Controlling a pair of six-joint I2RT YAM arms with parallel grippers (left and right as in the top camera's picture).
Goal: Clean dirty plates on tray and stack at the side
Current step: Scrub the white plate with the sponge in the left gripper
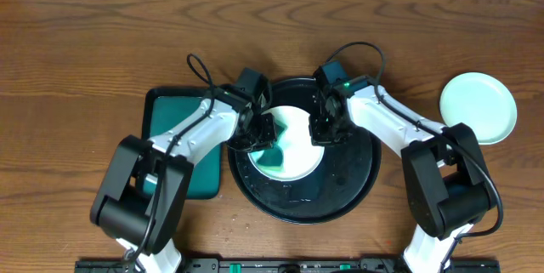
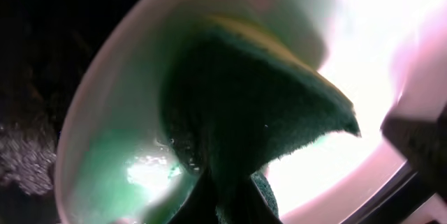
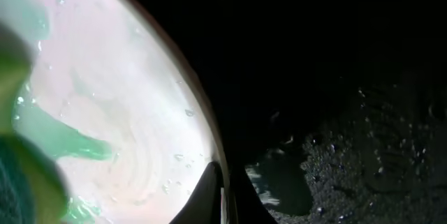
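Note:
A white plate (image 1: 297,141) with teal-green smears lies in the black tray (image 1: 357,179). My left gripper (image 1: 262,132) is shut on a dark green sponge (image 2: 251,105) and presses it onto the plate's left part (image 2: 112,147). My right gripper (image 1: 321,127) is shut on the plate's right rim (image 3: 202,112), one finger on each side of the edge (image 3: 222,189). A clean pale-mint plate (image 1: 478,107) lies on the bare wood at the right. A third plate is not in view.
A teal-green rectangular tray (image 1: 174,120) lies left of the black tray, partly under my left arm. The black tray's floor (image 3: 363,161) is wet, with droplets. Bare brown tabletop (image 1: 85,43) surrounds everything.

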